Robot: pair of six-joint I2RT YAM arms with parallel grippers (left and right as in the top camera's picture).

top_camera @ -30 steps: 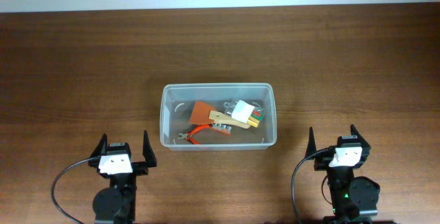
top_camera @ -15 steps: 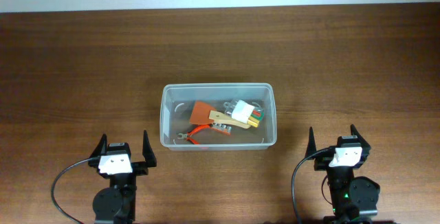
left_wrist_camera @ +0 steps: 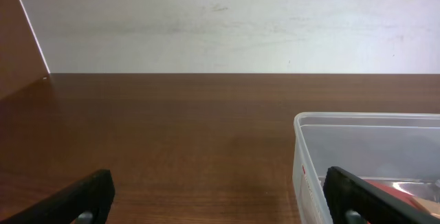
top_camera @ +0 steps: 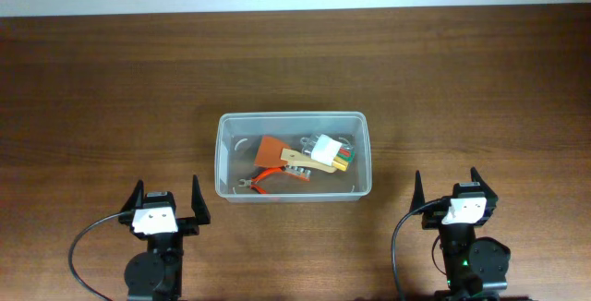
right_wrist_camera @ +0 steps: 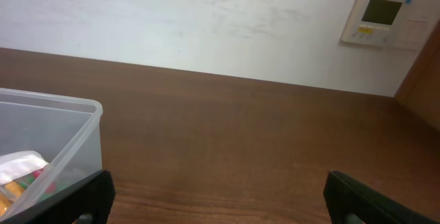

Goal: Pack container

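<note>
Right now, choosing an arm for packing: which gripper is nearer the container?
Left. The left gripper sits just off the near-left corner of the container; the right gripper stands farther out from its near-right corner. Both are open and apart from it.

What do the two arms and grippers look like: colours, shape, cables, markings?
Both arms are black. The left gripper and right gripper each have two slim, pointed black fingers and a white block on top. A thin black cable loops out beside each base. A small green light glows on the right arm. No markings are readable.
</note>
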